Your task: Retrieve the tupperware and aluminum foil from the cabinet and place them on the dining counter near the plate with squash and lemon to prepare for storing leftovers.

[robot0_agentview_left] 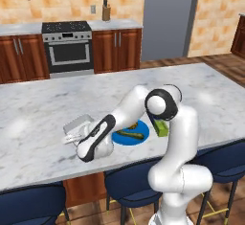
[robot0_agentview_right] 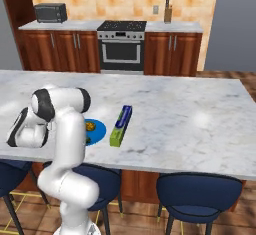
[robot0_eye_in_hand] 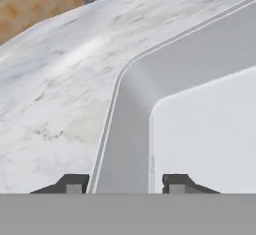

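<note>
Tupperware (robot0_eye_in_hand: pixel 200 129) set down on the table (robot0_eye_in_hand: pixel 60 94)
Jaws apart, straddling its rim. Lifting away crookedly could snag that wall and drag it into the plate (robot0_agentview_left: pixel 139 137) beside.

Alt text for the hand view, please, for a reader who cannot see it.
Close over the tupperware, pale grey-white, its rounded corner and wall sitting on the marble dining counter. The gripper has one dark finger tip on each side of the container's wall, with a gap showing only at the right one.
</note>
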Motion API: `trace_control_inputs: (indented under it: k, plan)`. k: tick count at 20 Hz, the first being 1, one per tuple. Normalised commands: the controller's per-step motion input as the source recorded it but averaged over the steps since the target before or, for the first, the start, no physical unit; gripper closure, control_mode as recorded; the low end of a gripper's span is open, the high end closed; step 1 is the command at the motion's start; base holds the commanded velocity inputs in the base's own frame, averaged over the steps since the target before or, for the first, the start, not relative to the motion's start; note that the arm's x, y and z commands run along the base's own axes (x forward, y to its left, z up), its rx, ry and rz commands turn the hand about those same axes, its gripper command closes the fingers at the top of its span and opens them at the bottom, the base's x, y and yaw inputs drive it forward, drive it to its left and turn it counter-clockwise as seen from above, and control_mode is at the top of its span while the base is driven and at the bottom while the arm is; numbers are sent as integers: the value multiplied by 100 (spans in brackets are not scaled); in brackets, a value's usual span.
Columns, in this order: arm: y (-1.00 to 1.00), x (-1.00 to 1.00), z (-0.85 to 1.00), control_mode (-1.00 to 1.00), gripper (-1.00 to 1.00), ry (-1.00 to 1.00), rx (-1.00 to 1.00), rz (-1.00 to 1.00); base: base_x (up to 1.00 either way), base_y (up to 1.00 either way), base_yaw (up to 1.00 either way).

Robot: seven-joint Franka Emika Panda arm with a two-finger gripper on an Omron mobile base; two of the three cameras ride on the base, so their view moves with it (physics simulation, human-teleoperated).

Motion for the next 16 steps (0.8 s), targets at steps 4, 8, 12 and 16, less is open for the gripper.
trace_control_inputs:
  k: [4,8,12,16]
  plan:
    - [52,0,100,-100,-100,0,-12,-17,0,0,0]
    - [16,-4,100,-100,-100,3,-14,-25,0,0,0]
    - [9,-74,100,-100,-100,17,-14,-20,0,0,0]
    - [0,-100,100,-100,-100,15,-8,-21,0,0,0]
